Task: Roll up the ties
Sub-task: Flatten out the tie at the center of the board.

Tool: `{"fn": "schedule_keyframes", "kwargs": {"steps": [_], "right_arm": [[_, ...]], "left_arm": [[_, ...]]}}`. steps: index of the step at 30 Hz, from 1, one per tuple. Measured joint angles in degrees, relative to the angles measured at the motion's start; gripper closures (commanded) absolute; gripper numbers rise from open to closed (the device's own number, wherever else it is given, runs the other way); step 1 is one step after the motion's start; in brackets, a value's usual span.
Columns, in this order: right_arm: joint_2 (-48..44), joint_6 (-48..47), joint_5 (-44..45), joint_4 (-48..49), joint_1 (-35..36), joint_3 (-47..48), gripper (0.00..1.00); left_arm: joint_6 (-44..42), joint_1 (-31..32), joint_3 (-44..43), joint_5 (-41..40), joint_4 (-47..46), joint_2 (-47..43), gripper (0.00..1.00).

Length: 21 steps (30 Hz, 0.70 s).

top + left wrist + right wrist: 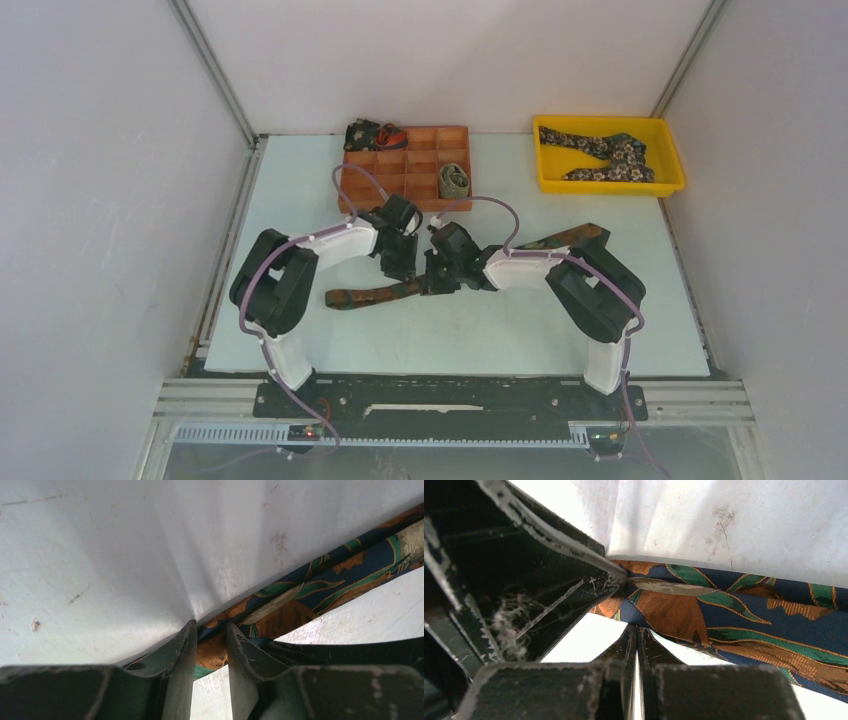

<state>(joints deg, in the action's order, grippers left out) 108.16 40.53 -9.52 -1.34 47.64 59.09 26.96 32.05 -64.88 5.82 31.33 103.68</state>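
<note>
At mid-tabletop, both arms meet over 1 tie.

- Left end effector (210,630): its 2 fingers (182,647) stand a little apart, straddling the tie (310,587). Orange fabric fills the gap between them. Cannot tell whether the cloth is truly pinched or only bracketed.
- Right end effector (636,629): fingers pressed together, nothing seen between them. The tips sit at the tie's near edge, just beside a finger of the left end effector.
- Tie pattern close up: navy ground with orange and green leaf shapes and a little olive.
- From above, the tie lies flat and unrolled on the pale tabletop (500,330). It runs from one end at lower left, under both end effectors, then up to the right behind the right arm.
- Far side, behind the left arm: a brown divided tray (385,180).
  - A rolled tie (453,181), an olive coil, sits in a compartment of its right-hand column.
  - A dark floral tie (362,134) is bunched at its far-left corner.
- Far right: a yellow bin (600,187) holds loose floral ties (610,150), none coiled.
- Purple cables (352,172) loop over each arm.
</note>
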Motion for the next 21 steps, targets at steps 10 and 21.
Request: {"fn": "schedule_keyframes", "kwargs": {"steps": [10, 21], "right_arm": [[0.13, 0.00, -0.44, 0.28, -0.09, 0.00, 0.98], [-6.69, -1.55, 4.26, -9.51, 0.72, -1.31, 0.94]], "left_arm": [[0.61, 0.44, 2.93, -1.51, 1.03, -2.91, 0.57], [0.98, 0.57, 3.63, -6.14, 2.32, -11.72, 0.42]]}}
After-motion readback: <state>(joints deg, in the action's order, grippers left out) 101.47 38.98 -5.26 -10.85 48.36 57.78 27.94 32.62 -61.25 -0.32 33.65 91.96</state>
